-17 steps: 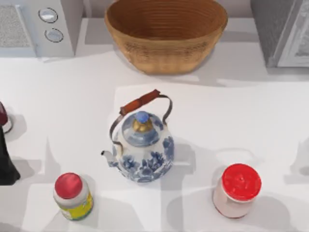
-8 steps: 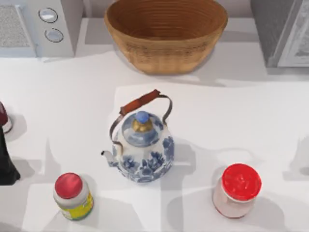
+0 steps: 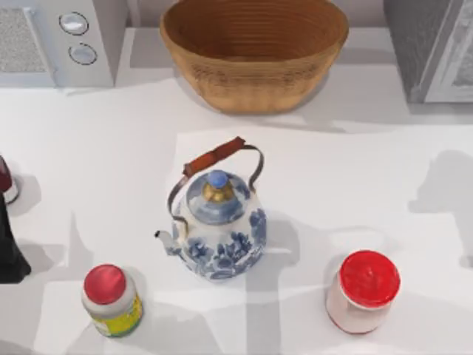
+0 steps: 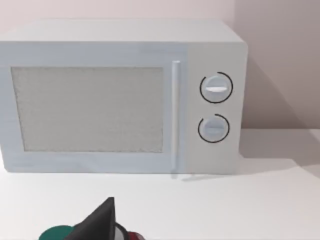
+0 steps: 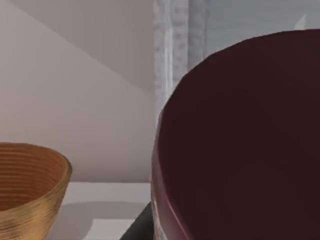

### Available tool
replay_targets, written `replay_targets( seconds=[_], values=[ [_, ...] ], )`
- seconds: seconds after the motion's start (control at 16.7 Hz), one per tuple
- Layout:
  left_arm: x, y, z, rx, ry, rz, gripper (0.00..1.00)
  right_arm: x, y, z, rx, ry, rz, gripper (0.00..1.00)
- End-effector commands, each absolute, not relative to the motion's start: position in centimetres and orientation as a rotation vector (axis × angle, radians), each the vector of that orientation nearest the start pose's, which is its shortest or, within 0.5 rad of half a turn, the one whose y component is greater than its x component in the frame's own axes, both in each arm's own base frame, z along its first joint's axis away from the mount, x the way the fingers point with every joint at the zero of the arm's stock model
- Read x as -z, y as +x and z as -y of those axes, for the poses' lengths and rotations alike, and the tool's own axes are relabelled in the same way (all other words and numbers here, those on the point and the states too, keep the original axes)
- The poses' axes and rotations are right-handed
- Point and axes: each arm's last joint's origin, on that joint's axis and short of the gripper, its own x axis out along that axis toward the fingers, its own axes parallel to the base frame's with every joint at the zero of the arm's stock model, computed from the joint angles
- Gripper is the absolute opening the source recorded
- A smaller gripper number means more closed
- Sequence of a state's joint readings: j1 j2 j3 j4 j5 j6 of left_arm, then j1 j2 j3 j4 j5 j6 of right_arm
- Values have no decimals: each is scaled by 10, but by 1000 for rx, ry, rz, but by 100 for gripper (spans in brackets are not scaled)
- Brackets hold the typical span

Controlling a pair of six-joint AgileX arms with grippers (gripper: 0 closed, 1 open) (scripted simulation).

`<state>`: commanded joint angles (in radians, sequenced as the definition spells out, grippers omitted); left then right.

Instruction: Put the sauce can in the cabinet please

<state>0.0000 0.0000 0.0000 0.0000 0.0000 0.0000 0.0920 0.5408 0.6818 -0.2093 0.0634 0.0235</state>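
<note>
I judge I am carrying: the sauce can [image 5: 240, 145] sits right against my right wrist camera, maroon lid up close, with the cabinet [image 5: 210, 30] behind it (I cannot tell how my fingers sit). Next I must reach the cabinet's door [image 3: 457, 59] at the table's far right corner.

My left arm [image 3: 9, 248] is a dark shape at the left edge of the table, near the front, and it sits low and off to the side. A dark, pointed bit of the left gripper [image 4: 97, 222] pokes up at the low edge of the left wrist view, close to the table top. The right gripper [image 5: 141, 225] shows as a small dark bit right beside the can [image 5: 240, 140], which it holds up off the table, very close to the right wrist camera.
</note>
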Motion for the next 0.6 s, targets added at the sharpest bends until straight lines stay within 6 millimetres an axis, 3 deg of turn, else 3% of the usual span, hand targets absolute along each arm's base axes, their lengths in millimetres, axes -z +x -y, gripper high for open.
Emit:
replay_targets(
  seconds=[0.3,0.48,0.6],
  values=[
    [-160,106,1,0,0,0,100,-438,178,-25,-36,18,-51,0],
    [-160,106,1,0,0,0,100,-487,205,-35,-29,18,-29,0],
    [-160,106,1,0,0,0,100,-508,221,-40,-21,14,-16,0]
  ],
)
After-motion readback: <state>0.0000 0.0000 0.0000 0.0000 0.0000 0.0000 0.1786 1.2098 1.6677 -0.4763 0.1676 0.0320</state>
